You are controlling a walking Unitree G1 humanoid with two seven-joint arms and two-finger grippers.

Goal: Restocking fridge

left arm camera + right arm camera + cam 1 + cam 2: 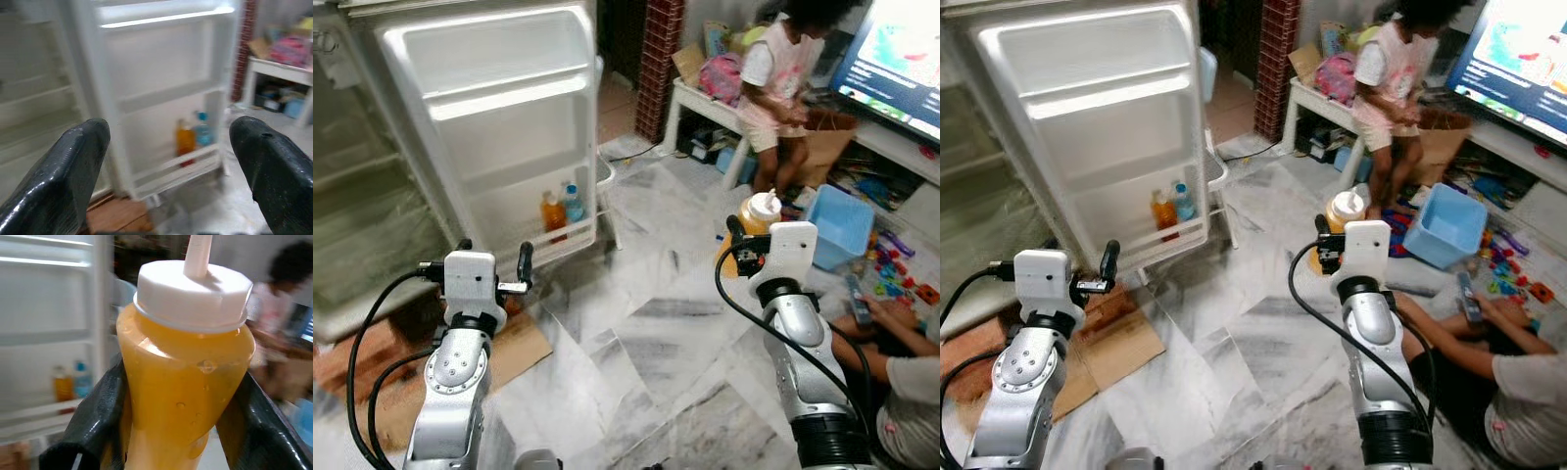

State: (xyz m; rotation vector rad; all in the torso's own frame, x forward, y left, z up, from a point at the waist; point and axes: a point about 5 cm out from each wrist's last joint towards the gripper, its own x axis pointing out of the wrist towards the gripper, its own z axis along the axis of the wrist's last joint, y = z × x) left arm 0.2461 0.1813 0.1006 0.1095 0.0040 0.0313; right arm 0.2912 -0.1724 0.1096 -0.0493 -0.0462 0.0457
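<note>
The fridge door [509, 117] stands open, white, with an orange drink bottle [553, 213] and a blue-capped bottle [574, 204] on its lowest shelf. My left gripper [495, 257] is open and empty, held low in front of that door; the left wrist view looks between its fingers [63, 171] at the two bottles [185, 139]. My right gripper [749, 240] is shut on a yellow squeeze bottle [760, 211] with a white cap, held upright to the right of the door, well away from it. The right wrist view has this bottle [186, 382] close up.
The fridge's inner shelves [362, 196] are at far left. Flattened cardboard [382, 362] lies on the marble floor below the fridge. A child stands by a white bench [705, 108]. Another person [901, 372] sits on the floor at right near a blue bin [840, 225] and toys.
</note>
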